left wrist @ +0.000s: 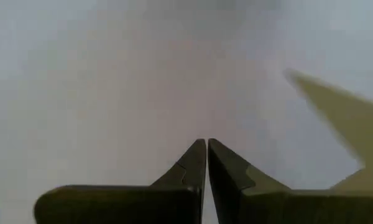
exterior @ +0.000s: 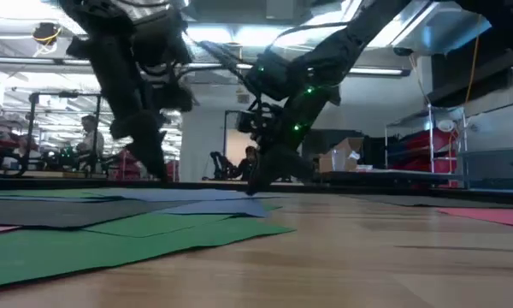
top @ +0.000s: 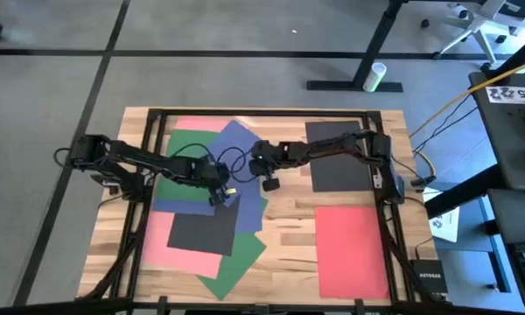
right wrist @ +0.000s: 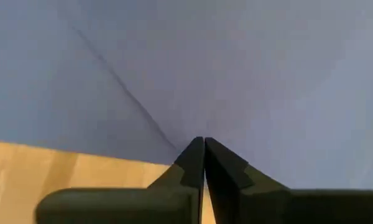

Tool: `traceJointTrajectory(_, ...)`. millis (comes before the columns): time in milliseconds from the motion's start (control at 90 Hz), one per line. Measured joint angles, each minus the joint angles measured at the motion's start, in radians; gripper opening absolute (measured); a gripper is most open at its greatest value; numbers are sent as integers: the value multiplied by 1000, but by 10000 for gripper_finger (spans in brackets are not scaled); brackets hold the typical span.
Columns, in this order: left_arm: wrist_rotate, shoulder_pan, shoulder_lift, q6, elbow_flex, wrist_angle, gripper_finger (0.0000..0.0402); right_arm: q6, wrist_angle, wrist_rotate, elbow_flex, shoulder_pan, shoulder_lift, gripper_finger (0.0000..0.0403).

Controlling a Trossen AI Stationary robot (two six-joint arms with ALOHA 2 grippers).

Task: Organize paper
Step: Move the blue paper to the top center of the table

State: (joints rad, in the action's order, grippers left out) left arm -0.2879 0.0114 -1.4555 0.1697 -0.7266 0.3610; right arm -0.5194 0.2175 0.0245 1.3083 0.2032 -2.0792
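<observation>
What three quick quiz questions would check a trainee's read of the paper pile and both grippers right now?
1. True or false: the right gripper is over the red sheet.
2. Which sheet fills most of the right wrist view: A) blue sheet, B) green, C) pink?
3. How do the left gripper's fingers stand?

Key:
1. False; it is at the blue sheet's edge in the pile, and the red sheet lies apart on the table.
2. A.
3. Shut, tips together, a little above the pile of paper.
</observation>
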Motion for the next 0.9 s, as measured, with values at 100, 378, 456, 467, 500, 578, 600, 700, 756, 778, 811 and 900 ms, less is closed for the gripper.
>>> traceJointTrajectory(100,1,-32,16,-1,-31,13,0,0,8,0,0,0,0,0)
traceJointTrajectory(378,31,-194,102,57,2,48,0,-1,23,9,0,0,0,0)
traceJointTrajectory(456,34,-230,131,91,31,34,0,0,27,18,0,0,3,0)
traceJointTrajectory(467,33,-234,135,98,36,29,0,0,29,18,0,0,5,0)
traceJointTrajectory(500,31,-245,147,112,54,8,0,0,34,18,-1,0,8,0)
traceJointTrajectory(578,24,-265,184,124,100,-70,0,0,34,18,-1,0,20,0)
traceJointTrajectory(600,24,-269,195,126,114,-98,0,0,38,18,-1,0,23,0)
traceJointTrajectory(700,26,-275,245,137,177,-212,0,1,51,18,-1,1,33,0)
traceJointTrajectory(756,25,-274,270,149,209,-246,0,2,54,18,-1,1,33,0)
traceJointTrajectory(778,25,-273,278,160,221,-253,0,3,56,18,-1,1,33,0)
traceJointTrajectory(811,26,-274,290,172,237,-254,0,3,61,18,-1,1,33,0)
traceJointTrajectory(900,41,-274,304,224,283,-246,0,3,64,19,-1,6,33,0)
